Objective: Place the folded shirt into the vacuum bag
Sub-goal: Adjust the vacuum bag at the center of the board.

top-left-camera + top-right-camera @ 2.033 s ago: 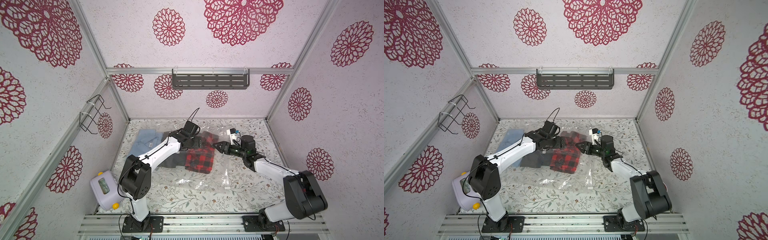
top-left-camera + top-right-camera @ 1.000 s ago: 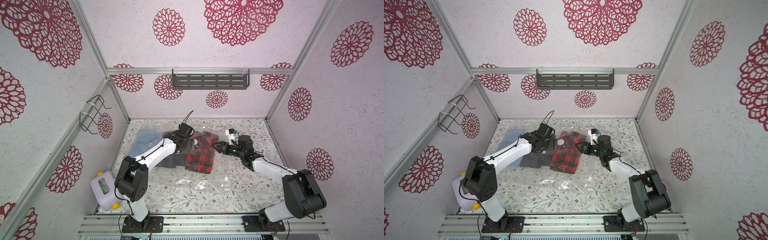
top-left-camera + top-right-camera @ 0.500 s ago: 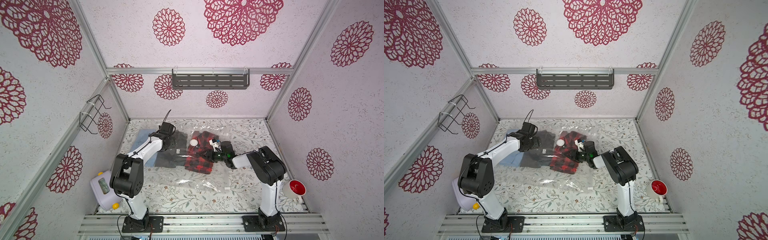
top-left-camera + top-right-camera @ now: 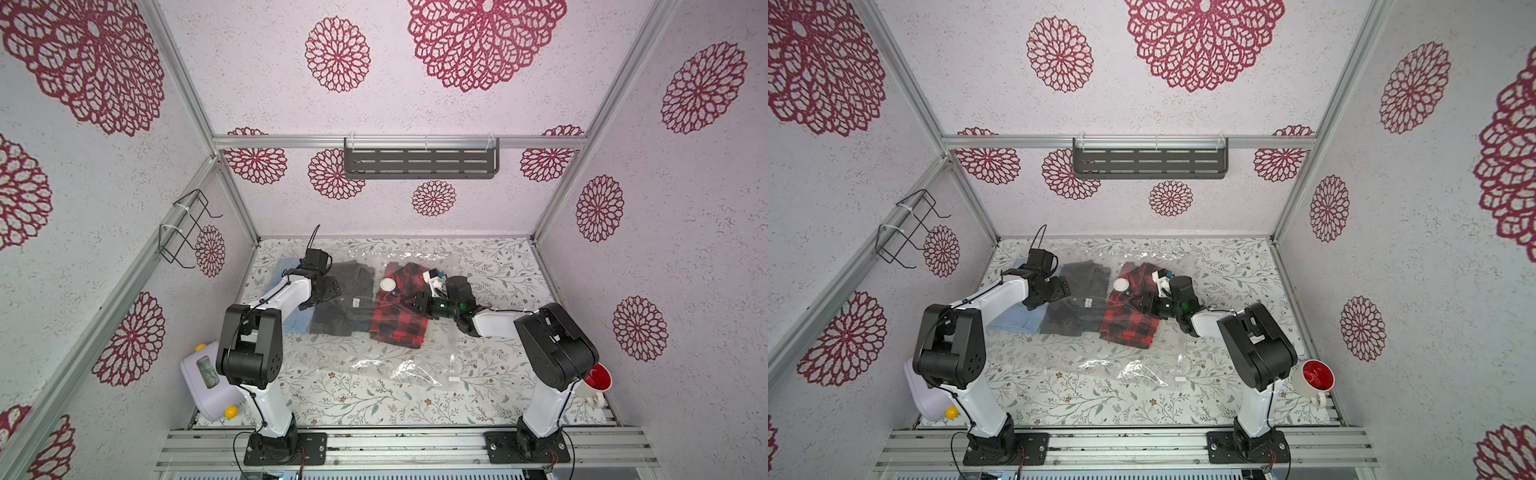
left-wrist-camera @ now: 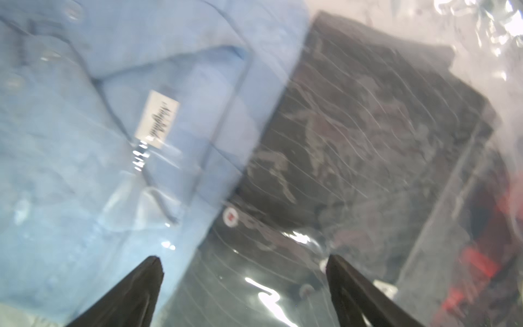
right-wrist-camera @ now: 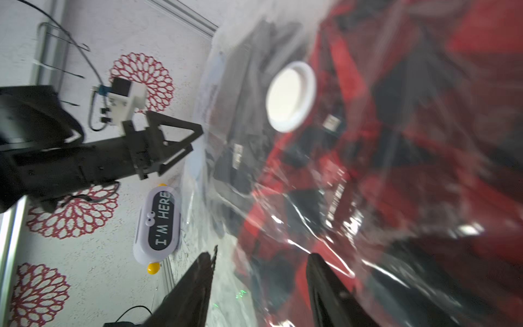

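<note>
Clear vacuum bag point(image 4: 415, 370) holding plaid shirt point(image 4: 395, 326), grey shirt point(image 4: 340, 309), blue shirt point(image 4: 299, 323), left jaws wide, right jaws half-open, empty

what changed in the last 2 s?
Left gripper pulled back off the plaid shirt toward the blue shirt, open and empty. Right gripper pushed in over the plaid shirt as its arm folded. Both shirts and the vacuum bag lie where they were.

Light blue folded fabric shirt point(image 4: 298, 322): largely hidden under the left arm point(image 4: 282, 295). Lavender oval plastic gadget point(image 4: 191, 386): partly behind that arm's shoulder. Right wrist view: red-black plaid shirt point(image 6: 396, 175) blurred.
</note>
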`<state>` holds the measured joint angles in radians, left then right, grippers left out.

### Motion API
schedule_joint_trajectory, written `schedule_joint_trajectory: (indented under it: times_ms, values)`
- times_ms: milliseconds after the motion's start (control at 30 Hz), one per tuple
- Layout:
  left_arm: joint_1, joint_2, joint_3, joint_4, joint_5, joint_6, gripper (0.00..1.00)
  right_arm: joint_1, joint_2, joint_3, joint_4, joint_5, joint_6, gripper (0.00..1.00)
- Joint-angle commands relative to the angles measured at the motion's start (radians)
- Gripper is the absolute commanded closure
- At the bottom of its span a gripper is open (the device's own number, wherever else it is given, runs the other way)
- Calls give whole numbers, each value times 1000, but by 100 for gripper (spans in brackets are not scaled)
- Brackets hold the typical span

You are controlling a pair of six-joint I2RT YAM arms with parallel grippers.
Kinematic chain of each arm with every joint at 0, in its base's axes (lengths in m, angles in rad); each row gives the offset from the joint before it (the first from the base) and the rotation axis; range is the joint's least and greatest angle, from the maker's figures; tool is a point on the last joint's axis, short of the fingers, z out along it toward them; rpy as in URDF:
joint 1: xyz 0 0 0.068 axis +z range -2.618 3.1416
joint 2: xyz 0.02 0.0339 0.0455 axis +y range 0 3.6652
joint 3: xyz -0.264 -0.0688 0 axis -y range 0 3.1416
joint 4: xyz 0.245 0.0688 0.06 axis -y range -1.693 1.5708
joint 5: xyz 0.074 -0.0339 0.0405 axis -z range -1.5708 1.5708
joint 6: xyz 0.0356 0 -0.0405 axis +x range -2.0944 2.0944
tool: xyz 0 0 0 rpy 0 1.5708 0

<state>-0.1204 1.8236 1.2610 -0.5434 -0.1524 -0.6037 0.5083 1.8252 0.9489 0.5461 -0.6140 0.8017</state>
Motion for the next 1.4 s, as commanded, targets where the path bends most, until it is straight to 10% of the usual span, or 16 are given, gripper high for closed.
schedule_joint_trajectory:
  times_ms: [0, 733, 1067, 1367]
  values:
    - [40, -11, 12, 25, 33, -10, 5, 48, 47, 103, -5, -83, -23, 42]
    - [281, 250, 204, 107, 263, -82, 7, 101, 458, 522, -274, -19, -91, 43]
    - [143, -28, 86, 86, 154, -74, 5, 98, 57, 118, -157, -1, -84, 38]
    - [-113, -48, 119, 24, 50, -41, 4, 38, -20, -225, -61, 65, -67, 36]
